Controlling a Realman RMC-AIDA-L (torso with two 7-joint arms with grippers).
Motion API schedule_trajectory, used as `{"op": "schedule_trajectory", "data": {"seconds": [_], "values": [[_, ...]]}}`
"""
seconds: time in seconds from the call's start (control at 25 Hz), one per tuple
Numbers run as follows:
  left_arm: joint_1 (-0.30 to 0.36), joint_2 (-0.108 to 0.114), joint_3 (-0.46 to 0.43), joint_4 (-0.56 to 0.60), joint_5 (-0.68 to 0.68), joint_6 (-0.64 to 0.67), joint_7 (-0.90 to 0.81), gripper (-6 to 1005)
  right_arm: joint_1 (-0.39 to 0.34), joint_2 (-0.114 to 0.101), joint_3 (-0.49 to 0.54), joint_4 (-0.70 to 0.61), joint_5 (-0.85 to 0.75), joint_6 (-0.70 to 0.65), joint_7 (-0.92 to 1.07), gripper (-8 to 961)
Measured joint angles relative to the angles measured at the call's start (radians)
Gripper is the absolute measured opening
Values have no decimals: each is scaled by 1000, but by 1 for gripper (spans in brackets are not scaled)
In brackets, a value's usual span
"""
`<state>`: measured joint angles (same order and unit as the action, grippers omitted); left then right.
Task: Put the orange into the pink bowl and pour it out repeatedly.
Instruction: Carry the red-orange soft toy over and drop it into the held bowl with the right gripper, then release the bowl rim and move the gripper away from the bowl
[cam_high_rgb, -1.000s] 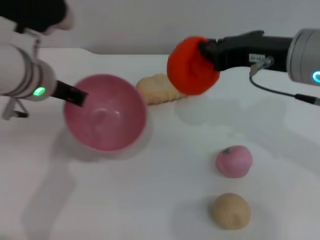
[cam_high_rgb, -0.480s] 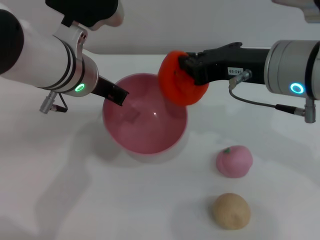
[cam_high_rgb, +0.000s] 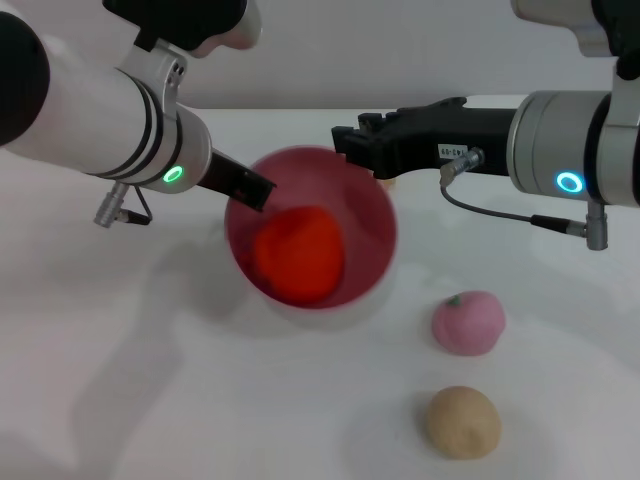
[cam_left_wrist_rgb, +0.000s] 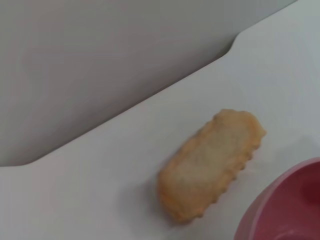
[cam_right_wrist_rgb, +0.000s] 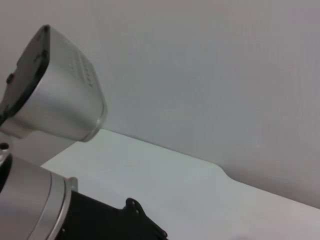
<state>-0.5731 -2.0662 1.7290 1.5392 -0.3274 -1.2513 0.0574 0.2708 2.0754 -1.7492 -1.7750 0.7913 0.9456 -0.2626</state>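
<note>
A bright red-orange, matte toy orange (cam_high_rgb: 297, 255) sits inside a glossy pink plastic bowl (cam_high_rgb: 375, 215). The left gripper (cam_high_rgb: 252, 190) pinches the bowl's rim. The right gripper (cam_high_rgb: 345, 143), fingers parted and empty, hovers just beyond the bowl.

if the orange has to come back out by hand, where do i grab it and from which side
Judging by its pose, come from above through the open mouth of the pink bowl. Pinch the orange across its widest part; the walls block every sideways approach, and the left gripper occupies the rim's left side.
</note>
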Motion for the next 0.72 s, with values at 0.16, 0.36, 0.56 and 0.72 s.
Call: {"op": "schedule_trajectory", "data": {"seconds": [0.16, 0.36, 0.56, 0.72], "values": [[1, 1, 0, -4, -49, 11, 9, 70, -6, 0, 5, -13, -6, -6, -5, 320], [-3, 3, 3, -7, -117, 4, 11, 71, -48, 5, 36, -38, -132, -62, -10, 471], [-29, 2, 24, -56, -154, -5, 13, 72, -97, 7, 47, -32, -232, -162, -12, 480], [-53, 1, 32, -111, -170, -14, 13, 72, -117, 9, 49, -21, -239, -198, -12, 487]]}}
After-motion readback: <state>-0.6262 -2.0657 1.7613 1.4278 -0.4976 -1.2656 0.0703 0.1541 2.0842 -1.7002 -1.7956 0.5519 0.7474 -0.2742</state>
